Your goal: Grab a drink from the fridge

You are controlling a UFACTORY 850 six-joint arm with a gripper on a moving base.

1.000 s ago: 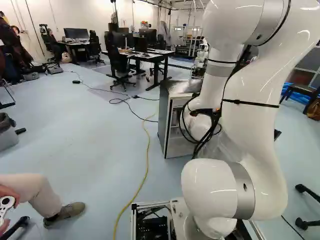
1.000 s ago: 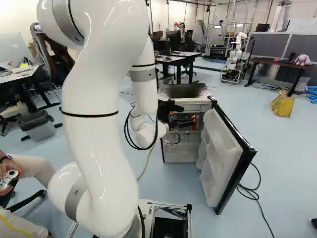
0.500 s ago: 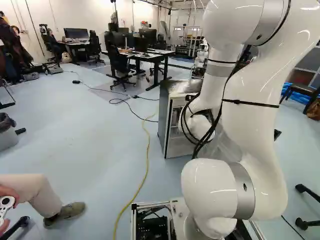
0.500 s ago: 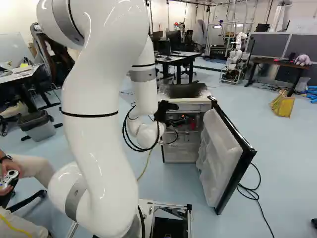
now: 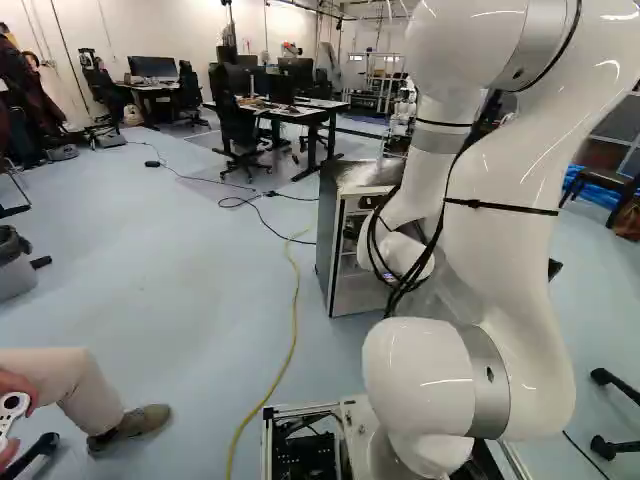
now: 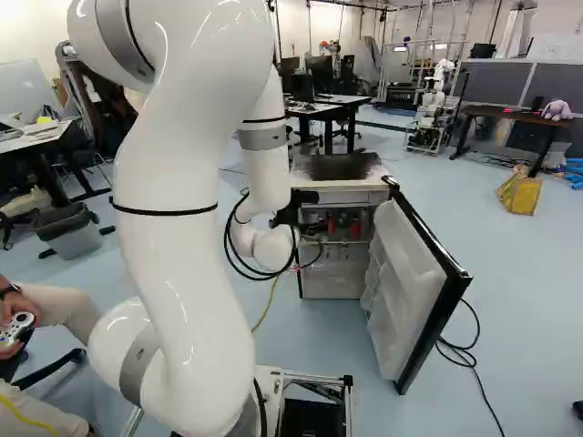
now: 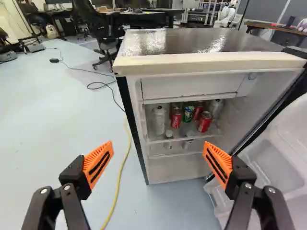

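Observation:
My gripper [image 6: 291, 215] is a dark shape before the left side of the open fridge [image 6: 332, 282] in the right base view; its fingertips cannot be made out there. In the wrist view the gripper [image 7: 159, 147] stands open, nothing between its orange pads. Ahead of it, a shelf inside the fridge [image 7: 175, 175] holds two red cans [image 7: 176, 117] [image 7: 205, 121] in front, with a green can [image 7: 188, 113], another red can [image 7: 198, 110] and a silver can [image 7: 216, 109] behind. A tall white container [image 7: 159, 120] stands at one end. Small bottles [image 7: 168, 139] show lower down.
The fridge door [image 6: 414, 291] is swung open to the right in the right base view. A yellow cable [image 5: 292, 330] runs over the floor beside the fridge. A seated person's leg [image 5: 75, 385] is at the left. Another robot [image 6: 437, 100] stands far back.
My wrist has turned and the gripper has shifted left in the right base view, uncovering red items inside the fridge. The base has not moved.

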